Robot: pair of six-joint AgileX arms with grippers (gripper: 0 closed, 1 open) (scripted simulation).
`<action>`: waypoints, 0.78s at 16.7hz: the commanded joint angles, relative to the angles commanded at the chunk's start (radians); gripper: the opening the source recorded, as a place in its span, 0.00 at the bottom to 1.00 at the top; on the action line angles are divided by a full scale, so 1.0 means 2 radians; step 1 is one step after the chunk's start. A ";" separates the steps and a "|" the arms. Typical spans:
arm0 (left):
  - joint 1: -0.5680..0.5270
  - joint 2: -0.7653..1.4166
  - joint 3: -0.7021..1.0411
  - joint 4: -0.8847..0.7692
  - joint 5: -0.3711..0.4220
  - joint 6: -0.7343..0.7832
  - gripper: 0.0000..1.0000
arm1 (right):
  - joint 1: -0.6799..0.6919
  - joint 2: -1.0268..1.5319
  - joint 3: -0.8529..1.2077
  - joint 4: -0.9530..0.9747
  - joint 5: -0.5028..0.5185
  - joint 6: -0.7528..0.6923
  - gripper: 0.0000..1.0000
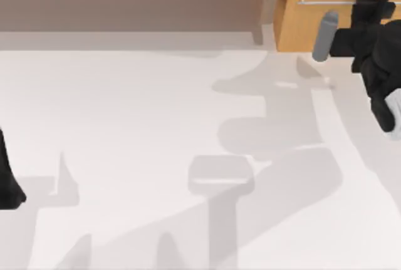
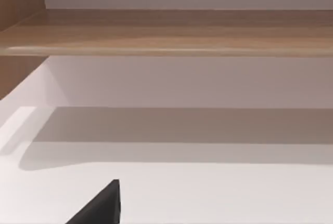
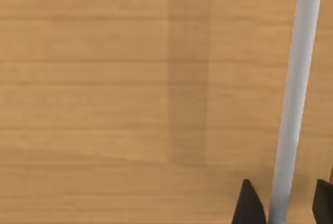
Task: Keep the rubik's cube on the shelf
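The rubik's cube is out of view. The shelf [image 1: 131, 0] runs along the back left of the table as a long light-brown board with a grey-brown recess and an upright post [image 1: 270, 7]; its board [image 2: 171, 31] also faces the left wrist view. My right gripper [image 1: 364, 0] is at the back right, against the orange-wood drawer [image 1: 313, 22]. In the right wrist view this gripper [image 3: 285, 206] is open, its two dark fingertips [image 3: 248, 206] standing either side of the silver bar handle [image 3: 291, 94] with small gaps. My left arm [image 1: 9, 182] is parked at the left edge.
The drawer front [image 3: 104, 89] stands right beside the shelf's post. A white tabletop [image 1: 156, 126] spreads in front of both, crossed by grey shadows. One dark finger [image 2: 99, 208] of the left gripper pokes into the left wrist view.
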 joint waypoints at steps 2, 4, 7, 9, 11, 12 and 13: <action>0.000 0.000 0.000 0.000 0.000 0.000 1.00 | 0.000 0.000 0.000 0.000 0.000 0.000 0.00; 0.000 0.000 0.000 0.000 0.000 0.000 1.00 | 0.000 0.000 0.000 0.000 0.000 0.000 0.00; 0.000 0.000 0.000 0.000 0.000 0.000 1.00 | 0.000 0.000 0.000 0.000 0.000 0.000 0.00; 0.000 0.000 0.000 0.000 0.000 0.000 1.00 | 0.000 0.000 0.000 0.000 0.000 0.000 0.00; 0.000 0.000 0.000 0.000 0.000 0.000 1.00 | 0.002 -0.001 -0.002 -0.001 0.000 0.002 0.00; 0.000 0.000 0.000 0.000 0.000 0.000 1.00 | 0.003 -0.005 -0.009 0.003 0.001 0.002 0.00; 0.000 0.000 0.000 0.000 0.000 0.000 1.00 | 0.004 -0.011 -0.021 0.010 0.003 0.003 0.00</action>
